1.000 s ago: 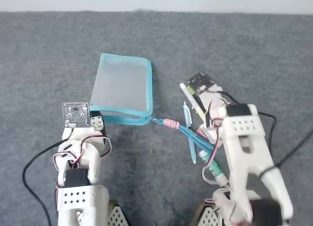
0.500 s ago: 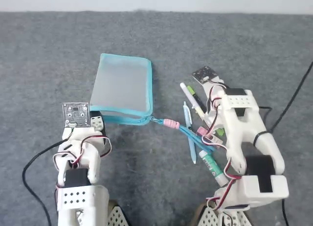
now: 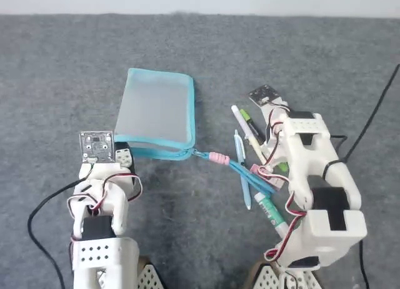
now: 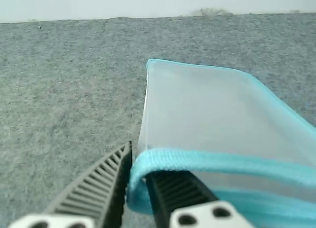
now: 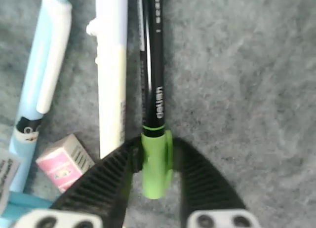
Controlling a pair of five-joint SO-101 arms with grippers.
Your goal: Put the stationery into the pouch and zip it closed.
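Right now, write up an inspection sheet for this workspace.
Surface: grey carpet, flat.
Job's things: translucent pouch with teal zip, mouth looks open; white pen, light blue pen, black pen, pink eraser and white-and-green tube lie loose outside it.
Clutter: nothing seen.
Grippers: left gripper shut on the pouch's teal edge; right gripper closing, jaws flanking the black pen's green end.
Cables: black cable beside the left arm, another beside the right.
Surroundings: pale wall beyond the carpet.
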